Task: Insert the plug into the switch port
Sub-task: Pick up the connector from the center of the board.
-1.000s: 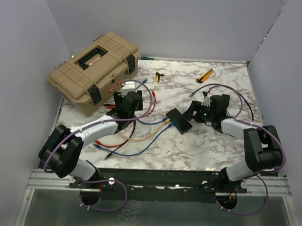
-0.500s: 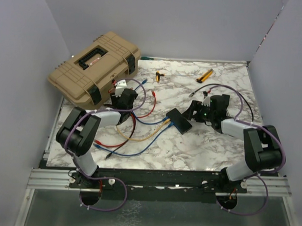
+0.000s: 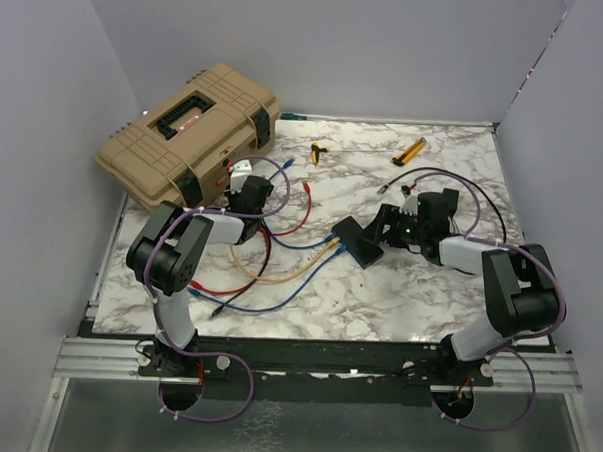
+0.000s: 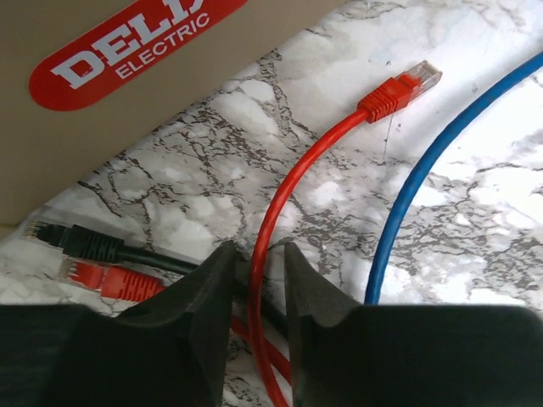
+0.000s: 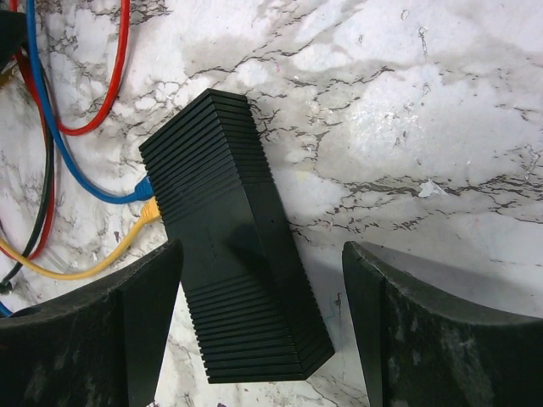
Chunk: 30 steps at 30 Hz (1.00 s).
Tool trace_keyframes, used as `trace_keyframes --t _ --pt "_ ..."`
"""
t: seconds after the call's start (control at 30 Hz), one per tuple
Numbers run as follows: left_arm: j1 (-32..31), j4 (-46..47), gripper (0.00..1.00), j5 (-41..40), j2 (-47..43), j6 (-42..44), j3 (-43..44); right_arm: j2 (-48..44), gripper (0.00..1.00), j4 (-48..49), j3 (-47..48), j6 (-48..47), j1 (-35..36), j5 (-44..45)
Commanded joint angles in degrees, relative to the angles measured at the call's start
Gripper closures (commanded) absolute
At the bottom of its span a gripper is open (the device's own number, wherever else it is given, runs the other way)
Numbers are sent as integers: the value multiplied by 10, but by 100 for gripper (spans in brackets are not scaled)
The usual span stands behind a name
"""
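A red cable (image 4: 297, 178) ends in a red plug (image 4: 399, 89) with a clear tip, lying on the marble table. My left gripper (image 4: 257, 250) is low over this cable. Its jaws are narrow, and the cable runs between them with a thin gap on each side. In the top view the left gripper (image 3: 247, 189) sits beside the toolbox. The switch (image 5: 229, 220) is a black ribbed box with a blue and a yellow plug in the ports on its left edge. My right gripper (image 5: 261, 250) stands open, one finger on either side of the switch (image 3: 356, 240), not touching it.
A tan toolbox (image 3: 186, 131) stands at the back left, right behind the left gripper. Blue (image 4: 441, 161), black (image 4: 81, 242) and other red cables lie tangled on the table's left half. Two yellow-and-black tools (image 3: 318, 152) (image 3: 409, 151) lie at the back.
The left arm has drawn back toward the toolbox. Its jaws have narrowed from wide open to closely flanking the red cable. The right arm has stayed put.
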Motion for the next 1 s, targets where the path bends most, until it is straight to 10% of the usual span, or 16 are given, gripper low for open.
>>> trace_keyframes --t 0.0,0.3,0.97 --pt "4 11 75 22 19 -10 12 9 21 18 5 -2 0 -17" --pt "4 -5 100 24 -35 16 10 13 21 22 4 0 0 -24" --pt "-24 -106 100 -91 -315 105 76 11 21 25 2 2 0 -32"
